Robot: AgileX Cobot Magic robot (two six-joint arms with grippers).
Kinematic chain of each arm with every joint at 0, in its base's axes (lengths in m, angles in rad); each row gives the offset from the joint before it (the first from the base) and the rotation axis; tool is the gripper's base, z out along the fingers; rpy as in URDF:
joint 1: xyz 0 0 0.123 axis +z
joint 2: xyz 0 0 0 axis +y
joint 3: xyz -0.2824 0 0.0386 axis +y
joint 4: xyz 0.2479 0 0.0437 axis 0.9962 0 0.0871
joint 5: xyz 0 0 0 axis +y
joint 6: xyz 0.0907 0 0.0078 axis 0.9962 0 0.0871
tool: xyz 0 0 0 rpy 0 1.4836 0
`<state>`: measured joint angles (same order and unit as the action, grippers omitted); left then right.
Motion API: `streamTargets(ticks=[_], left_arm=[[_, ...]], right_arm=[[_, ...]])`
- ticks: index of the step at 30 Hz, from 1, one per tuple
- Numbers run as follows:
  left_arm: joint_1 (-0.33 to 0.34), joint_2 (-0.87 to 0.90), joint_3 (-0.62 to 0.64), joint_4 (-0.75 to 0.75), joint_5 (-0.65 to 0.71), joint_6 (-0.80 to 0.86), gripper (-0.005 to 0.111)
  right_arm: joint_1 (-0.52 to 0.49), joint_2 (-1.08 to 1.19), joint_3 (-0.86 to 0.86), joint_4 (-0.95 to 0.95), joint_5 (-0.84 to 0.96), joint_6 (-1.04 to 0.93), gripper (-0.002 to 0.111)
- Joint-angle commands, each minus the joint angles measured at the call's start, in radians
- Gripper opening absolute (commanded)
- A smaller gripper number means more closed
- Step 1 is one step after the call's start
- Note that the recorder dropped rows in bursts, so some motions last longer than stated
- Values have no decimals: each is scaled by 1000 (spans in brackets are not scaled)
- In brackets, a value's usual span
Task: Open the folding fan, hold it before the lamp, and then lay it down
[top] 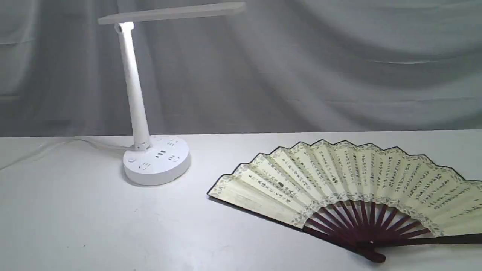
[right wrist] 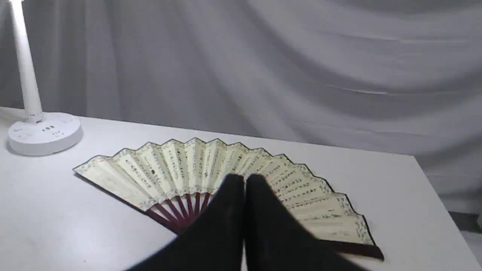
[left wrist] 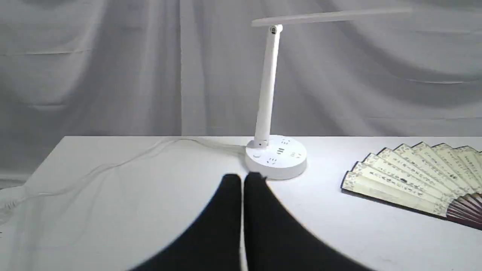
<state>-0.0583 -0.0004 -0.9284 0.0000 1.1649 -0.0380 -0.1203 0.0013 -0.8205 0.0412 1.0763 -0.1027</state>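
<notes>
The left hand (left wrist: 242, 180) is clenched, its two black fingers pressed side by side with nothing between them. It hangs over the white surface (left wrist: 113, 210), and its tips overlap the near rim of the lamp (left wrist: 268, 94) base in the wrist view; they do not touch it. The right hand (right wrist: 244, 180) is clenched and empty as well. Its dark fingers stand in front of the folding fan (right wrist: 180, 165) and hide the pivot and the middle ribs there, but do not touch the fan.

The fan lies fully open and flat on the surface, on the right side of the exterior view and well apart from the lamp. Its long axis runs across that view from side to side. The pivot (top: 372, 256) points toward the near edge, and the pleated arc fans out toward the grey curtain (top: 339, 67). The left guard slants up toward the lamp's side. The right guard runs nearly level and is cut off by the frame edge, along with the last pleats. The calligraphy columns are too small to read.

The lamp stands upright at the left, its stem leaning slightly and its flat head level, reaching rightward. A pale cable (left wrist: 113, 165) trails from its base toward the left edge of the surface, faint against the white.
</notes>
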Motion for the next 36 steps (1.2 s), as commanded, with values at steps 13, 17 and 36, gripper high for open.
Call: streamTargets(ticks=[13, 17, 36], left_arm=[[1, 0, 29, -19, -136, -14, 0], [1, 0, 94, -19, -304, -14, 0], [1, 0, 587, -30, -838, -14, 0]], right_arm=[[6, -1, 43, 7, 29, 7, 0], [6, -1, 43, 10, -60, 7, 0], [6, -1, 349, 18, -525, 7, 0]])
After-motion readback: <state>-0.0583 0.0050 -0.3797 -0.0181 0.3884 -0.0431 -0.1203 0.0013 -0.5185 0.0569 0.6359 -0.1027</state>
